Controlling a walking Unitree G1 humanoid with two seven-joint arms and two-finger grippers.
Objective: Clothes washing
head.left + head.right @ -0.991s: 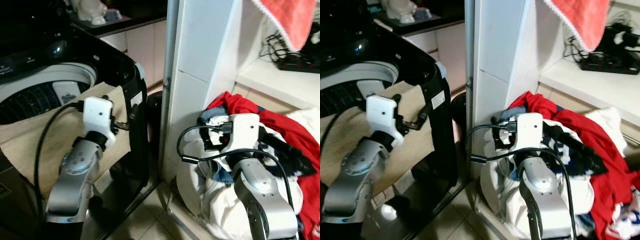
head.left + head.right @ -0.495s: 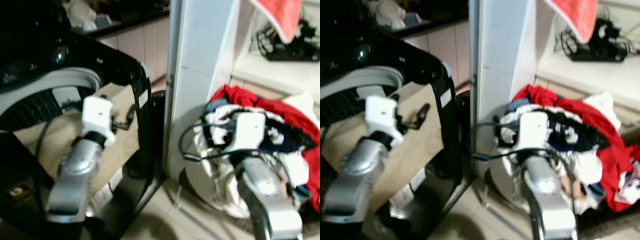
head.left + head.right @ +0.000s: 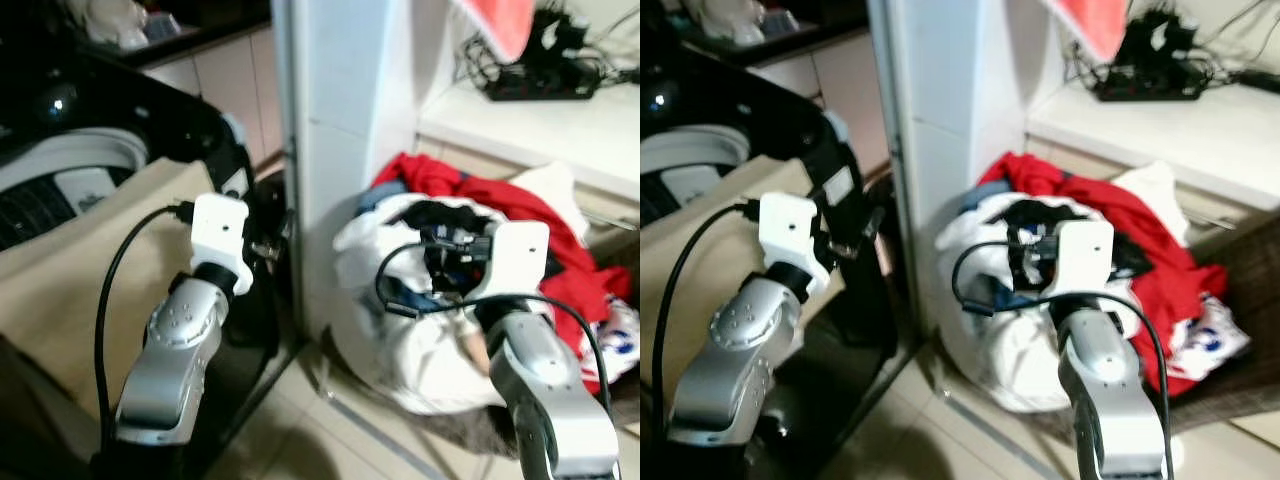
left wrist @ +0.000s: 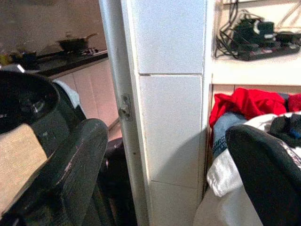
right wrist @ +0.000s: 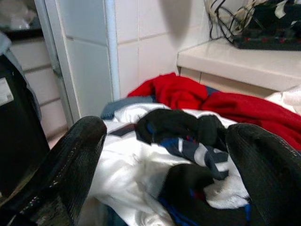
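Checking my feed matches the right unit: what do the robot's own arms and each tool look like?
Two silver metal arms, each with a white boxy wrist block and a looping black cable. The left tool and right tool each have two long black fingers with rounded tips.

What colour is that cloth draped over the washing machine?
Beige cloth, plain, best seen in the left eye view.

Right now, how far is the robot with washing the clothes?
Done: a beige cloth already hangs over the rim of the washing machine.
In hand: nothing. The right gripper is open and aimed at the dark garment on top of the laundry pile. The left gripper is open too, facing the tiled pillar.
Left: the pile, red and white clothes, lies in a brown laundry basket.
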